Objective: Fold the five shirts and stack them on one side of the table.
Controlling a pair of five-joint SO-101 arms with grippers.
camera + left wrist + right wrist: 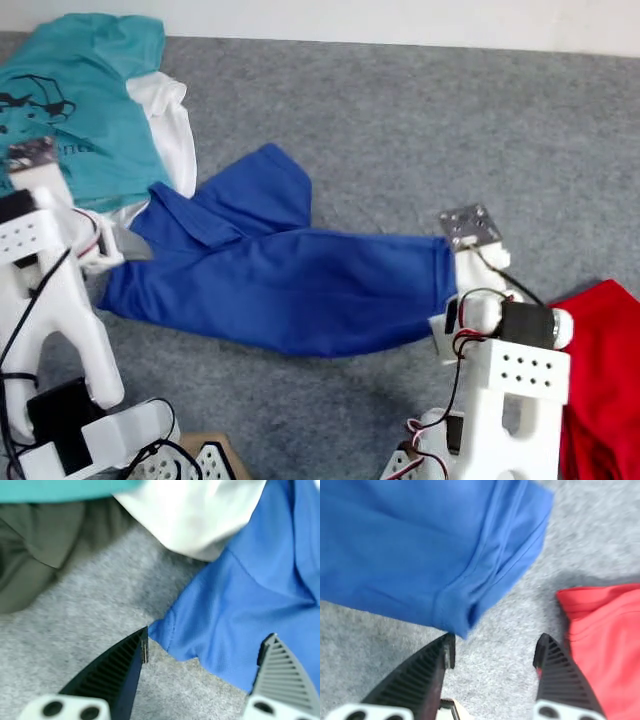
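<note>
Left gripper jaws apart, at one end of the blue shirt. Right gripper also apart, just off the shirt's other end. Blue shirt lies stretched across the grey carpet (one sleeve sticking out). White shirt touches its left-arm end with the teal shirt on top. Red shirt lies near the opposite end.

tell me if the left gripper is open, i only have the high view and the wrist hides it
Observer: Open. The left gripper hangs over a corner of the blue shirt.
Operator: and the right one
Observer: Open too. The right gripper is over bare grey carpet, between the blue shirt's hem corner and the red shirt.
Operator: anything by the teal shirt i can't see
Observer: Yes, an olive-grey cloth pokes out from under the teal shirt, beside the white shirt.
</note>
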